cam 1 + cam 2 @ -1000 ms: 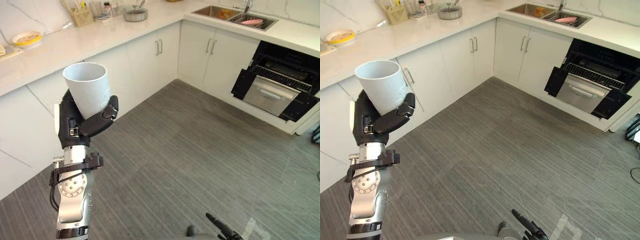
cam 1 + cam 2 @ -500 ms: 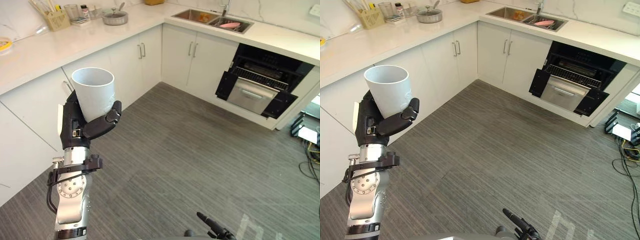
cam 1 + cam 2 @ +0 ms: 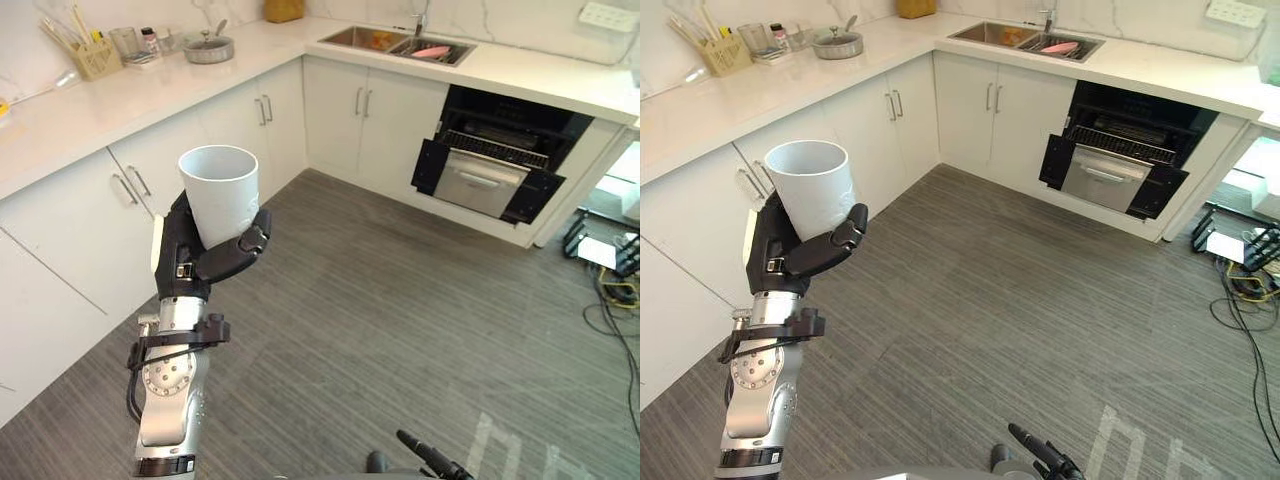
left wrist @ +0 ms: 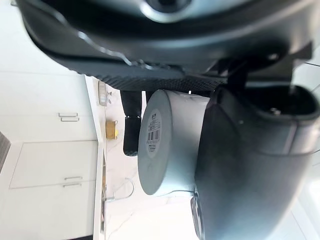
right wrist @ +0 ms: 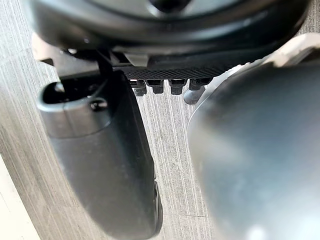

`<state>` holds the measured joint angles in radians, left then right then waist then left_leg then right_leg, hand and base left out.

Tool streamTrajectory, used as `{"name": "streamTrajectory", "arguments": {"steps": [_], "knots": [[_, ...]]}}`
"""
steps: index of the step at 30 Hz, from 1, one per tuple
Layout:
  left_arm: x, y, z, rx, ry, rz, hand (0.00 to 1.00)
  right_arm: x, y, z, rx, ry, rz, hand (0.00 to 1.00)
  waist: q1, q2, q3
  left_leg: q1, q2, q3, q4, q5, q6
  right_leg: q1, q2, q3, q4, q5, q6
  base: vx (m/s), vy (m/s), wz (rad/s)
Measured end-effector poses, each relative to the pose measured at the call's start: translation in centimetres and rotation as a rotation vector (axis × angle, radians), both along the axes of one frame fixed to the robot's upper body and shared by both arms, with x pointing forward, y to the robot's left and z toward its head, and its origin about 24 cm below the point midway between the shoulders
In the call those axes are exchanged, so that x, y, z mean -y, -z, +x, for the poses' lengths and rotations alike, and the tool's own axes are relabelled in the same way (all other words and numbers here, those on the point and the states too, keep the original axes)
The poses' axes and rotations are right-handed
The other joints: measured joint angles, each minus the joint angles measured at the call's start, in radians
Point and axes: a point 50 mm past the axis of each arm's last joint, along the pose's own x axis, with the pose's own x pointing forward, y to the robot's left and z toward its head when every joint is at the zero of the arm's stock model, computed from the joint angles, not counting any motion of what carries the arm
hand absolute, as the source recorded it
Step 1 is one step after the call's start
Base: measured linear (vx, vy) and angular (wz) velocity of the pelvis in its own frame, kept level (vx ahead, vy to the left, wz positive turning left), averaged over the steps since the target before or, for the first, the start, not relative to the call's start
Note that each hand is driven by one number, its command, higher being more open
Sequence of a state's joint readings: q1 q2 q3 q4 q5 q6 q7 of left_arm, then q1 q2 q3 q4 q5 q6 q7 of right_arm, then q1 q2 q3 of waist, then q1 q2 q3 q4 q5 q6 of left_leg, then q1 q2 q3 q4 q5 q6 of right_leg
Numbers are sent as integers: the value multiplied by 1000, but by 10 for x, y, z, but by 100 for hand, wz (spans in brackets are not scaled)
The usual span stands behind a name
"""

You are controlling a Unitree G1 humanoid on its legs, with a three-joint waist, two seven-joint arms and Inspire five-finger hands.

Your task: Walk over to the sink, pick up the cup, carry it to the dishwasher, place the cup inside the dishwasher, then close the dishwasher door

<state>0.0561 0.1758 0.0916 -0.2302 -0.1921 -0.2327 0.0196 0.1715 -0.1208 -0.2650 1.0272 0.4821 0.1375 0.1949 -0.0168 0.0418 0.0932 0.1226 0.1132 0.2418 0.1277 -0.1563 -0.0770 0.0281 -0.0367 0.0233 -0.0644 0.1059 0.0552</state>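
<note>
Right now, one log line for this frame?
phase: carry | left hand: shut on cup, upright | right hand: low, idle | dishwasher: open, across floor

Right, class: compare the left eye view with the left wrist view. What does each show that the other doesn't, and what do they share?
Left eye view: the cup's open mouth, and the dishwasher standing open. Left wrist view: the cup's flat base with a label on it. Both: the left hand curled round the cup, and white cabinets.
</note>
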Motion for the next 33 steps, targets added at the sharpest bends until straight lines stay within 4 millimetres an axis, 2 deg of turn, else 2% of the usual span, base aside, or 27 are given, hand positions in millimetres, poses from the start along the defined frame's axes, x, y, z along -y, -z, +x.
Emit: {"name": "streamTrajectory", "arguments": {"steps": [3, 8, 14, 17, 18, 24, 27, 29, 30, 31, 32, 33], "knots": [[10, -4, 5, 24, 45, -9, 0, 0, 0, -3, -9, 27, 6, 100, -5, 2, 0, 3, 4, 31, 2, 0, -1, -5, 7, 30, -23, 33, -1, -47, -16, -36], [18, 7, 18, -18, 78, -27, 0, 2, 1, -11, -51, 69, 7, 100, -55, 18, -3, 50, 15, 91, -10, -7, -11, 3, 26, 79, -23, 57, 11, -26, -11, -36], [34, 29, 23, -113, 121, -31, 0, 1, 3, -34, -110, 133, 24, 100, -67, 18, -1, 66, 17, 127, -1, -18, -12, 3, 30, 96, -23, 65, 11, -29, 3, -19], [41, 31, 23, -122, 125, -36, 0, 0, 3, -35, -103, 161, 27, 100, -66, 15, 5, 63, 17, 133, 11, -25, -11, 3, 27, 91, -25, 51, 11, -28, 4, -6], [73, 14, 33, -53, 200, -43, 0, -12, 4, -40, -101, 153, 29, 100, -30, -50, -25, 69, 17, 132, 15, -45, -6, -14, 21, 56, 35, 21, 17, 0, 0, 0], [73, 14, 33, -57, 201, -48, 0, -12, 4, -40, -99, 153, 31, 100, -30, -50, -25, 71, 15, 127, 4, -45, -6, -21, 19, 44, 54, 6, 17, -1, -1, 3], [73, 16, 34, -103, 212, -104, 0, -12, 4, -39, -74, 147, 39, 100, -29, -47, -29, 86, 9, 122, -31, -39, -10, -58, 13, 2, 137, -53, 13, 1, -21, 7], [70, 20, 36, -159, 205, -169, 0, -11, 3, -37, -44, 141, 48, 100, -29, -44, -31, 84, 5, 121, -42, -50, -19, -129, -10, -96, 281, -125, 3, 36, -48, -1], [70, 22, 37, -177, 204, -185, 0, -11, 3, -37, -39, 141, 49, 100, -28, -38, -31, 80, 5, 124, -39, -58, -28, -146, -20, -130, 324, -149, -5, 69, -64, -7], [69, 25, 37, -214, 203, -218, 0, -10, 3, -37, -28, 145, 52, 100, -28, -30, -33, 83, 17, 133, -27, -76, -61, -162, -31, -193, 387, -196, -19, 154, -83, -12], [67, 26, 37, -238, 195, -249, 0, -12, 3, -35, -19, 141, 57, 100, -18, -33, -31, 75, 34, 141, 63, -89, -89, -151, -38, -241, 409, -238, -45, 260, -150, -14], [64, 27, 37, -254, 189, -282, 0, -12, 4, -30, -8, 138, 57, 100, -26, -39, -10, -3, 88, 138, 277, -106, -96, -137, -38, -258, 424, -259, -59, 293, -234, -3]]}}
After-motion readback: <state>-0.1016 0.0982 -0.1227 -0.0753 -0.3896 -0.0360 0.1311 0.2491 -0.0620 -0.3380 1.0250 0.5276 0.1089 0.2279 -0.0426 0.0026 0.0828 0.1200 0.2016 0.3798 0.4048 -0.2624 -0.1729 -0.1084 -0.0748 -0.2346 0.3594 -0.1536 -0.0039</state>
